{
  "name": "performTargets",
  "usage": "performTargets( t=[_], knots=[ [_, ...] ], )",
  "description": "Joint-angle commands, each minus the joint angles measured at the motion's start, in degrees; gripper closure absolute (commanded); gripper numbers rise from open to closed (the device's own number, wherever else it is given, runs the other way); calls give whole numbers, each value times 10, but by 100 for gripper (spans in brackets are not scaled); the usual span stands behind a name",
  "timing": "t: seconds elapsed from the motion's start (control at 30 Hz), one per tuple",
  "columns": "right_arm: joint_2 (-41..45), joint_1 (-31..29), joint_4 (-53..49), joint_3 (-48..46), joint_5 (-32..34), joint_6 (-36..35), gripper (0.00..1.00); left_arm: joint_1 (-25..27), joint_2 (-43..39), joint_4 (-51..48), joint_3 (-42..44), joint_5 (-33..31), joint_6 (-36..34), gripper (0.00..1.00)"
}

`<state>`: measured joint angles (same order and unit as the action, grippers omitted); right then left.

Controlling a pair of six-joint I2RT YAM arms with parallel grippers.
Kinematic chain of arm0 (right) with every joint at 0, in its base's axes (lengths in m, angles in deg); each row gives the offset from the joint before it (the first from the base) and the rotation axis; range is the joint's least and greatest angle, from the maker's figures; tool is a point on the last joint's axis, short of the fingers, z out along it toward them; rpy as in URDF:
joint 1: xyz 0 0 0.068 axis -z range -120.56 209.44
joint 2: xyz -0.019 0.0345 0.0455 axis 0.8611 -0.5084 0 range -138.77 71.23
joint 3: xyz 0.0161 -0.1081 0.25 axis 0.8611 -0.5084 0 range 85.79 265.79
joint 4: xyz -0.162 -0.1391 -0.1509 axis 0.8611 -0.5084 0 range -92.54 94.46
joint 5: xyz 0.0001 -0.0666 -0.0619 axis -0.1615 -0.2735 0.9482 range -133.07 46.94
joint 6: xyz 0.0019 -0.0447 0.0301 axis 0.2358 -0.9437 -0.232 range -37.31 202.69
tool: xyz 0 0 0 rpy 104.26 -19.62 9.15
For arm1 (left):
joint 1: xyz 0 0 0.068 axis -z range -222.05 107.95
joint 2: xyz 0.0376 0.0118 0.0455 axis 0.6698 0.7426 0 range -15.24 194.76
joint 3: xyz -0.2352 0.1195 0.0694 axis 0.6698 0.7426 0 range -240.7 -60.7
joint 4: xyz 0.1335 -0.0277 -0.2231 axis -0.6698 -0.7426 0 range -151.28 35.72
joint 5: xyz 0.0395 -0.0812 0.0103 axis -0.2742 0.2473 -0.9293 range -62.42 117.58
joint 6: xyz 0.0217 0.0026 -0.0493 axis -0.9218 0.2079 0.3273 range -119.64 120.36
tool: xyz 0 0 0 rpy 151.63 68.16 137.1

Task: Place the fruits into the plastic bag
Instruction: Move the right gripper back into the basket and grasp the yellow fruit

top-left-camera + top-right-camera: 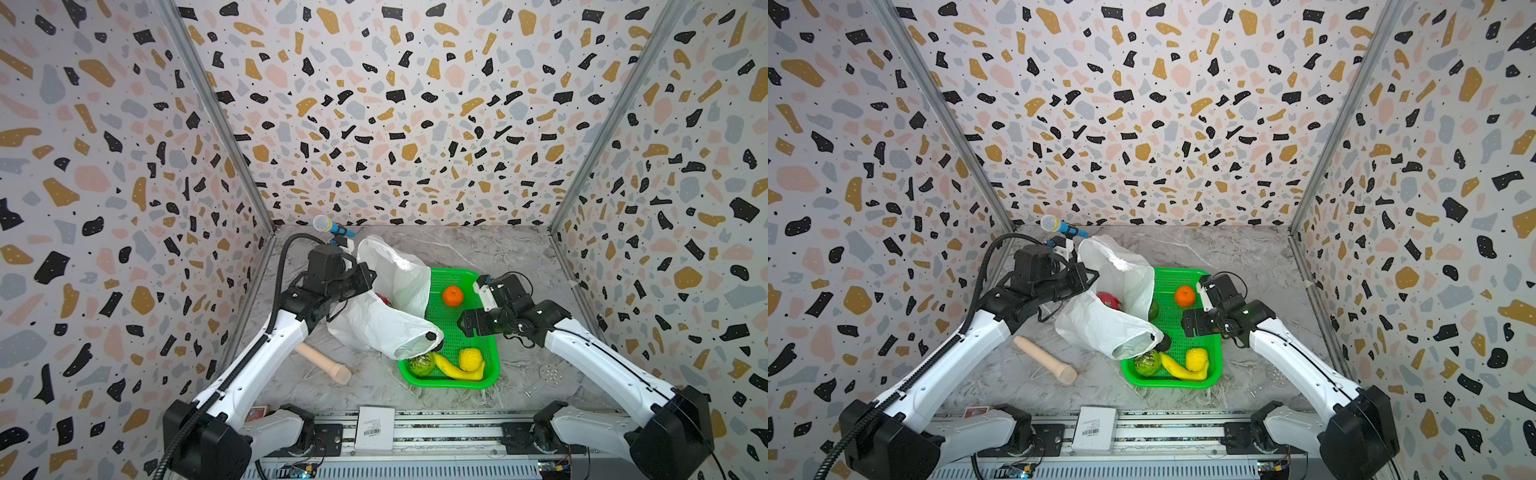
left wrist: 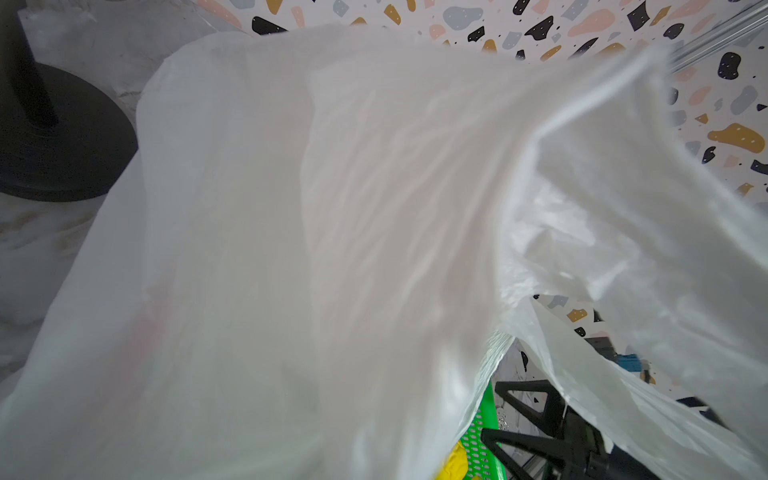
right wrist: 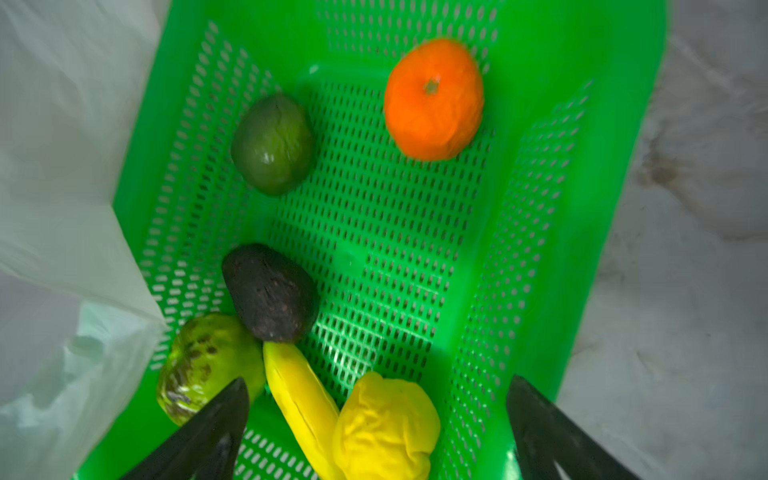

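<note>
Both extended | left pincer (image 1: 371, 277) — clamps bag (image 1: 401, 272) | right pincer (image 3: 376, 380) — spread over basket (image 3: 540, 208)

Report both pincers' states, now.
Left pincer: closed, holding the plastic bag.
Right pincer: open, empty, over the green basket.

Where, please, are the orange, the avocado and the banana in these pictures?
orange (image 1: 452, 296): a top view, middle of its peel.
avocado (image 3: 270, 293): right wrist view, middle of its dark skin.
banana (image 3: 301, 401): right wrist view, midway along its yellow body.
</note>
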<state>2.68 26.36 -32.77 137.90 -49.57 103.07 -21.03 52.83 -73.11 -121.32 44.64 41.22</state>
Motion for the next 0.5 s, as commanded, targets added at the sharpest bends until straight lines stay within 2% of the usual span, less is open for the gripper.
performTargets(
  t=[0.0,0.17,0.37,0.47],
  knots=[
    [-8,-36,-72,21,36,-35,3,-4,4,10,-3,1,-9,100],
    [-49,-72,-69,7,50,-20,6,-3,3,10,-3,3,-7,100],
    [-94,-107,-87,-7,108,8,12,-3,-1,11,3,0,-8,100],
    [-109,-116,-83,-14,116,16,12,-3,0,12,3,-1,-6,100]
  ],
)
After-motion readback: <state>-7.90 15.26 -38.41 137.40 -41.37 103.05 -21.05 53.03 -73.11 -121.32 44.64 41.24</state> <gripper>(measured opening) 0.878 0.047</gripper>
